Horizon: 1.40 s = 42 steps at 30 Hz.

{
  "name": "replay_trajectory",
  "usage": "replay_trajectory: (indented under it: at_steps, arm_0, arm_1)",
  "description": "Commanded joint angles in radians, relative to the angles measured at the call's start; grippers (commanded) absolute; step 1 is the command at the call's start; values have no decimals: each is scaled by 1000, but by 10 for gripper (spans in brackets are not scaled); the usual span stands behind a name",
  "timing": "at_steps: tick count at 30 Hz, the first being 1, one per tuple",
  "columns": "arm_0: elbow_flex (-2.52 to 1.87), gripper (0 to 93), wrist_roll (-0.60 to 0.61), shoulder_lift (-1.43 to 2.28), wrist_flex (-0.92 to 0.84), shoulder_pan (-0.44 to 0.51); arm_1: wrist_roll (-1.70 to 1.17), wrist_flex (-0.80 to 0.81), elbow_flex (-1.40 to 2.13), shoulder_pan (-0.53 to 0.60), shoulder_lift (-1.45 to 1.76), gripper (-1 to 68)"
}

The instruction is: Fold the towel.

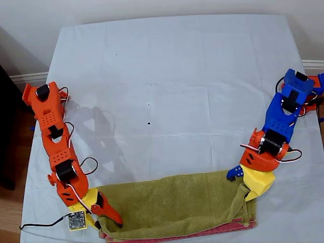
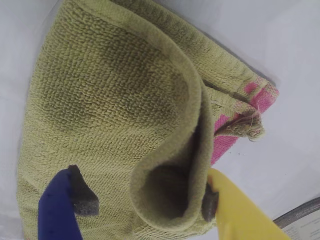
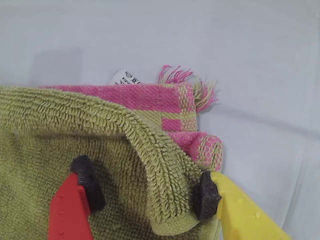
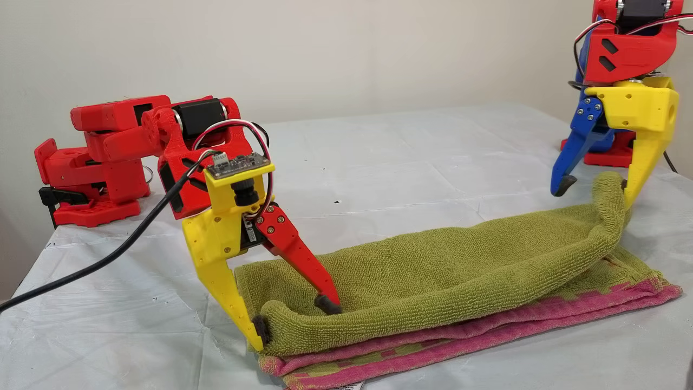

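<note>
My first gripper (image 2: 145,205), jaws apart, and my second gripper (image 3: 145,192), jaws apart, straddle the soft green terry towel (image 1: 177,202) at the exterior view's bottom. It might slip and unfold.

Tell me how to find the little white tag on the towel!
Look on the white sheet for the green towel. Go to its pink-banded corner under my second hand. The white tag with tiny black print peeks out behind the pink band, beside the fringe.
</note>
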State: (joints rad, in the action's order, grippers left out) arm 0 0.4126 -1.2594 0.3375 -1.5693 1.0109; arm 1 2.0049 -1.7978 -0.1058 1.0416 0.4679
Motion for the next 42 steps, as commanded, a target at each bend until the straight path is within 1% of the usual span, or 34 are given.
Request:
replay_trajectory:
  at_steps: [1,4,9,18,22,25,30,35,39,42]
  arm_0:
    - [74,357,18,167,-23,-38]
    - [74,351,41,206,-64,-60]
    - [74,337,71,261,-126,-97]
    - [74,335,63,250,-132,-112]
    - [74,336,35,249,-140,-112]
    - [74,338,17,242,-121,-110]
    - [74,357,8,207,-55,-101]
    - [74,335,31,184,-3,-92]
    - [74,418,43,160,57,-87]
    - [74,440,44,141,107,-89]
  arm_1:
    - [-37,-5,-78,-8,232,420]
    - [-60,-5,71,-20,354,420]
    - [-46,-5,442,-52,684,420]
    - [-67,-5,584,-54,896,420]
    - [-54,-3,732,-74,1025,355]
    - [-58,-3,767,-92,1055,326]
    - [-77,-3,738,-104,1014,324]
    - [-61,-3,744,-94,997,324]
    - [-54,-3,750,-89,988,324]
    - [-61,-3,749,-98,979,324]
